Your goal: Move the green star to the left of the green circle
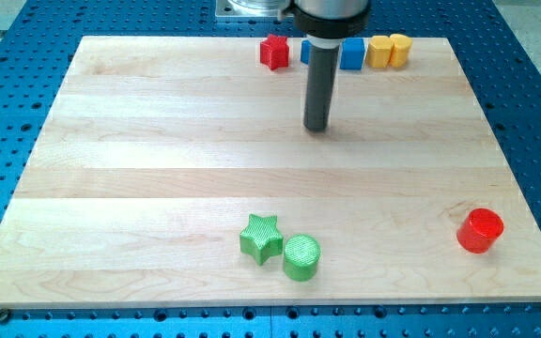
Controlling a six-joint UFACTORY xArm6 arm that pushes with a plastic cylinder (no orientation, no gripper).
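two green blocks sit near the view's bottom edge of the wooden board (158,141): the green star (261,238) lies just to the view's left of the green circle (301,257), the two touching or nearly so. my tip (317,128) rests on the board in the upper middle, well apart from both green blocks and above them in the view; it is a plain rod with no jaws and has hold of nothing. along the view's top edge stand a red star (273,52), a blue block (351,53) partly hidden behind the rod, another blue block just to the view's right of the rod, and two yellow blocks (389,51) side by side. a red cylinder (480,231) sits alone near the view's lower right.
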